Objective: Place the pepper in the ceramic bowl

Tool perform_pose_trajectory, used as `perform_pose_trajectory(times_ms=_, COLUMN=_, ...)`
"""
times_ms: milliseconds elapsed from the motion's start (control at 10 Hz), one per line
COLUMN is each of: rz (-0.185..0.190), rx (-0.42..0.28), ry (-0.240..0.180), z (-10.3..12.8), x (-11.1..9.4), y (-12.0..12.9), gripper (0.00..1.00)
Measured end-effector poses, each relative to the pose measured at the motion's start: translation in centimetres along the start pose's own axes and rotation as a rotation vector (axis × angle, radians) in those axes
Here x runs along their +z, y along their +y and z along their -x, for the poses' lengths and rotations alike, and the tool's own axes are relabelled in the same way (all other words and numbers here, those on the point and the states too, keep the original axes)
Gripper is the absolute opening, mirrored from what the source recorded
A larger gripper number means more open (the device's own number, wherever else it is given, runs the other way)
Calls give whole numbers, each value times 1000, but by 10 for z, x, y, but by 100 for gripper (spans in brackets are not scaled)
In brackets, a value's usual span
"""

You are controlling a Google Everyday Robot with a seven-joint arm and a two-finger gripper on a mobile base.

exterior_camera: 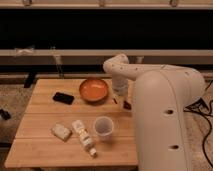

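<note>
My gripper (121, 99) holds the pepper (126, 105) beside the ceramic bowl (93, 90), near the tabletop's (45, 120) far edge — placing remains.

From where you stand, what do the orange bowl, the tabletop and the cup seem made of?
The bowl looks like glazed ceramic: glossy orange inside. The table looks wooden: pale planks with seams. The cup is probably plastic: whitish, translucent. The pincer hangs beside the bowl.
</note>
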Motion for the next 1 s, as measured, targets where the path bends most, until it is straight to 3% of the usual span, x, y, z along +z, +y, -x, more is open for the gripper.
perform_pose_trajectory(times_ms=100, rz=-31, rx=-31, ry=-48, z=20, x=-16, y=0, gripper=10)
perform_pose_trajectory(times_ms=500, rz=-105, rx=-132, ry=-151, z=69, x=-50, y=4, gripper=10)
perform_pose_trajectory(times_ms=800, rz=-116, rx=-202, ry=-210, z=118, x=-65, y=4, gripper=10)
perform_pose_trajectory(times_ms=1000, rz=-117, rx=-222, ry=-233, z=139, x=-71, y=2, gripper=14)
